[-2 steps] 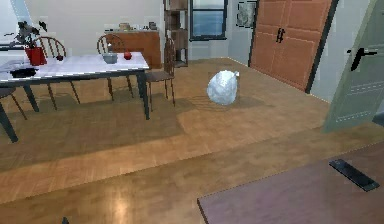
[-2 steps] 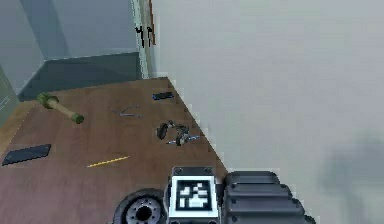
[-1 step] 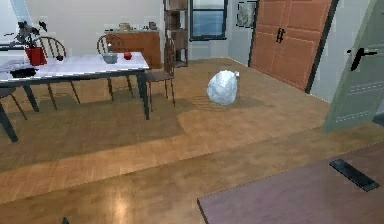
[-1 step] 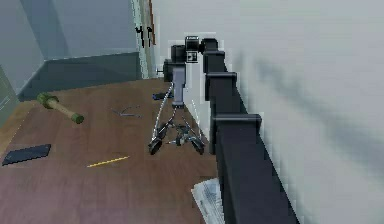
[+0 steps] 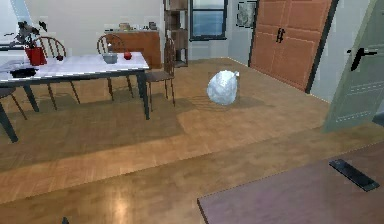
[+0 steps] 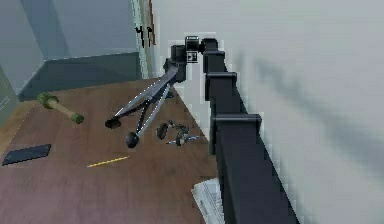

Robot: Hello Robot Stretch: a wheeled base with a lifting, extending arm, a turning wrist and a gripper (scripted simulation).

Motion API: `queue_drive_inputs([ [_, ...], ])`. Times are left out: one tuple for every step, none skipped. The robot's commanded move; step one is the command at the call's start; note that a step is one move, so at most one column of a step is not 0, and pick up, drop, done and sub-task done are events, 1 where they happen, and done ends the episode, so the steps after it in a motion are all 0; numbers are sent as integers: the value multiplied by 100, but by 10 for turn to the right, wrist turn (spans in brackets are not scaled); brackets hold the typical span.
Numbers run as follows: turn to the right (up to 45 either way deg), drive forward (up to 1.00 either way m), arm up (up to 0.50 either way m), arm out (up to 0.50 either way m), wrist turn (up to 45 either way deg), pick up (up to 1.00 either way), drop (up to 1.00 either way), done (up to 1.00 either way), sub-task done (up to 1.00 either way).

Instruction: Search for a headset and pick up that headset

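On the brown table (image 6: 60,185), a small dark-grey object (image 6: 178,133) lies just beside the gripper (image 6: 123,133), to the arm side view's right of its 2 thin fingers (image 6: 140,101). The fingers are set open, and the gripper holds nothing.

Counter (image 6: 70,190): club-shaped object (image 6: 60,110) far left; flat slab (image 6: 25,154) near left; pencil (image 6: 107,160) centre; headset (image 6: 178,133) right of pencil, left of arm (image 6: 235,140).
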Motion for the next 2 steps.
queue_drive_inputs([
  [0,0,0,0,450,0,0,0,0],
  [0,0,0,0,450,0,0,0,0],
])
